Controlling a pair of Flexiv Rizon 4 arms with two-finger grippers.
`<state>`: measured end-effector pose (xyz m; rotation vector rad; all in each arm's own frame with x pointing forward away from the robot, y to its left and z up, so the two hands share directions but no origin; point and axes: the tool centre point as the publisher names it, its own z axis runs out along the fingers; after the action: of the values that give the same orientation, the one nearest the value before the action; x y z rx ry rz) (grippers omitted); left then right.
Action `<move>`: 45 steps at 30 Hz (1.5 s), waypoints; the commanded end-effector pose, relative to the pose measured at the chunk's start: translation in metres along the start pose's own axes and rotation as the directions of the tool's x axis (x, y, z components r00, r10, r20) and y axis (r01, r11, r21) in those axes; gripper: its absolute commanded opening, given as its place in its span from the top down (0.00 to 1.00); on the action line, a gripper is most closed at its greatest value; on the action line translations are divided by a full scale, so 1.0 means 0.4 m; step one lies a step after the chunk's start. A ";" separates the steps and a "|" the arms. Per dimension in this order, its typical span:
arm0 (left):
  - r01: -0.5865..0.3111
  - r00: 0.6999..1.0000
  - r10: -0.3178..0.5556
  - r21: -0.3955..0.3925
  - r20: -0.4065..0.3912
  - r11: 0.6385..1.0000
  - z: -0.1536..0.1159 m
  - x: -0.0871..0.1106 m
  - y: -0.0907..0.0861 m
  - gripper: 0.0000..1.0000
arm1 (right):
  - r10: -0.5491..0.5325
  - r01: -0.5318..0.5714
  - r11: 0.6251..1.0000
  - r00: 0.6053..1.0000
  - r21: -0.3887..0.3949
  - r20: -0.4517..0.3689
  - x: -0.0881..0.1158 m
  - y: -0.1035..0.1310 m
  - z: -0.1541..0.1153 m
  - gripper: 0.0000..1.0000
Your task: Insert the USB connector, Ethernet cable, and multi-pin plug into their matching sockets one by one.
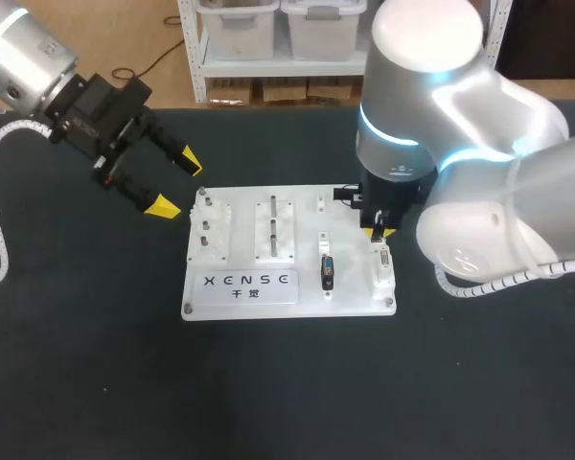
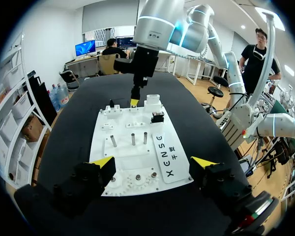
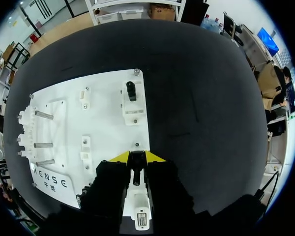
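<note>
The worktop (image 1: 86,374) has a dark, matte black surface that runs out to the left, right and near edges of the head view. One thing lies directly on it: a white board (image 1: 353,283), flat, about the middle, its long sides running left to right, with black worktop showing all round it.

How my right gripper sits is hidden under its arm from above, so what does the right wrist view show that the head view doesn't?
Only the right wrist view: the right gripper seen along its fingers, apparently shut on a small plug over the white socket block. Only the head view: the whole left gripper, open, off the board's left corner. Both: the white board, its upright pegs and the black connector on its holder.
</note>
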<state>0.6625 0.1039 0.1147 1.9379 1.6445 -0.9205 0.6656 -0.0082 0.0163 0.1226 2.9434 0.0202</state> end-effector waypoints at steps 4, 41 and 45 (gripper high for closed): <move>-0.002 1.000 0.002 0.004 0.000 1.000 -0.001 0.002 0.003 0.00 | 0.008 -0.008 1.000 1.000 0.016 -0.021 -0.002 0.006 0.057 1.00; -0.002 1.000 0.002 0.004 0.000 1.000 -0.001 0.002 0.003 0.00 | -0.104 0.104 0.993 0.995 -0.047 0.010 0.129 0.169 -0.077 0.00; -0.002 1.000 0.002 0.004 0.000 1.000 -0.001 0.002 0.003 0.00 | -0.106 0.105 0.993 0.994 -0.054 -0.023 0.146 0.176 -0.067 0.00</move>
<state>0.6626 0.1038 0.1147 1.9379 1.6445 -0.9205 0.6078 0.0638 0.0342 -0.0381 2.9510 0.0863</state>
